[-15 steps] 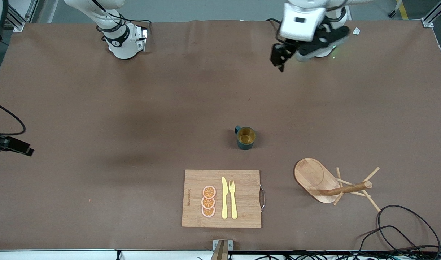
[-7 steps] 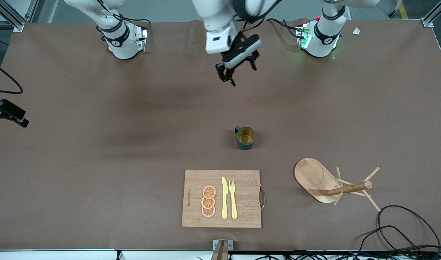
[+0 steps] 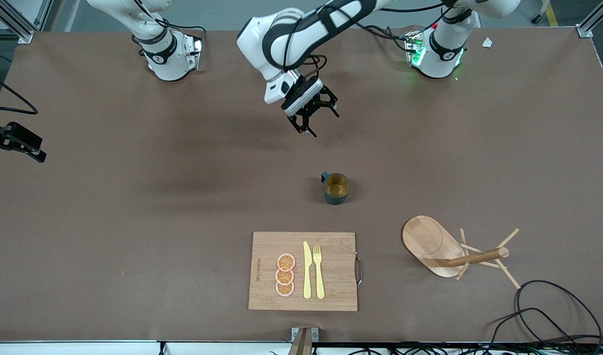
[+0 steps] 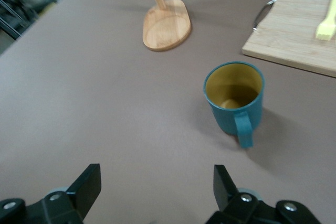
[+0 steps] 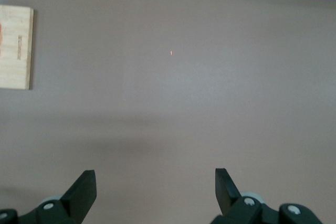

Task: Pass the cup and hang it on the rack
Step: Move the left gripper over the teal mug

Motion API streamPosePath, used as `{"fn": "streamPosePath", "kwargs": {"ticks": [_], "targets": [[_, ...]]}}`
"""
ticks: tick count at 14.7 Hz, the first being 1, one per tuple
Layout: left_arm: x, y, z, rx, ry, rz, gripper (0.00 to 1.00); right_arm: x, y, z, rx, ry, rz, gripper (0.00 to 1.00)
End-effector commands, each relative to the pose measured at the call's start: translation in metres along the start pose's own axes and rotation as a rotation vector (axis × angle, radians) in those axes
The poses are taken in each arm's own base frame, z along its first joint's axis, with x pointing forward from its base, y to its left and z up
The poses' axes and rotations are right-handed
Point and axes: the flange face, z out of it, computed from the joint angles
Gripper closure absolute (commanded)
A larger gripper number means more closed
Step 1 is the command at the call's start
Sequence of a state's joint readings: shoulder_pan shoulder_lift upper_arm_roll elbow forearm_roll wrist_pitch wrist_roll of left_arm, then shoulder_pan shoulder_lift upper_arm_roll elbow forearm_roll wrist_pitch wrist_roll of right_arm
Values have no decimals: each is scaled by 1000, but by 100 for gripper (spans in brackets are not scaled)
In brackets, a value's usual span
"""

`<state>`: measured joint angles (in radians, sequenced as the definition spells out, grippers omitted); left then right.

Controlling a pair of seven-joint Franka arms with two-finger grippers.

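Left gripper point(image 3: 315, 118), jaws spread, hangs over bare worktop point(image 3: 133, 197); the cup point(image 3: 336, 188) stands upright between it and the rack point(image 3: 447, 249) — a skewed descent could topple it. Right gripper point(image 5: 155, 192) — jaws apart, waiting.

Matt brown cloth on the table point(image 3: 133, 207) — pale wooden rack point(image 3: 432, 244), smooth teal cup point(image 3: 336, 188)

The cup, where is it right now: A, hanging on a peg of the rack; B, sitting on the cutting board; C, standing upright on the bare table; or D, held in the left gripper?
C: the cup stands upright on the bare table, apart from the rack and the cutting board, with the open left gripper in the air, not touching it.
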<state>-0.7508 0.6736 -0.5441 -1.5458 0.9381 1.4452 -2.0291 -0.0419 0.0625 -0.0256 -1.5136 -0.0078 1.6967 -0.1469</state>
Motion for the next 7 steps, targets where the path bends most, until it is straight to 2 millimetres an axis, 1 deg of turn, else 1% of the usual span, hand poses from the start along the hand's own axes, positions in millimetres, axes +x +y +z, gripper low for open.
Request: {"fn": "streamPosePath", "kwargs": {"ticks": [1, 3, 5, 7], "targets": [[-4, 21, 15, 38, 44, -36, 9, 1, 8, 0, -6, -4, -58, 0], [-5, 23, 17, 33, 48, -52, 10, 0, 0, -5, -2, -4, -60, 0], [-6, 28, 18, 3, 74, -66, 10, -6, 3, -2, 0, -46, -61, 0], [-23, 38, 26, -38, 114, -108, 10, -6, 2, -9, 1, -34, -62, 0]]}}
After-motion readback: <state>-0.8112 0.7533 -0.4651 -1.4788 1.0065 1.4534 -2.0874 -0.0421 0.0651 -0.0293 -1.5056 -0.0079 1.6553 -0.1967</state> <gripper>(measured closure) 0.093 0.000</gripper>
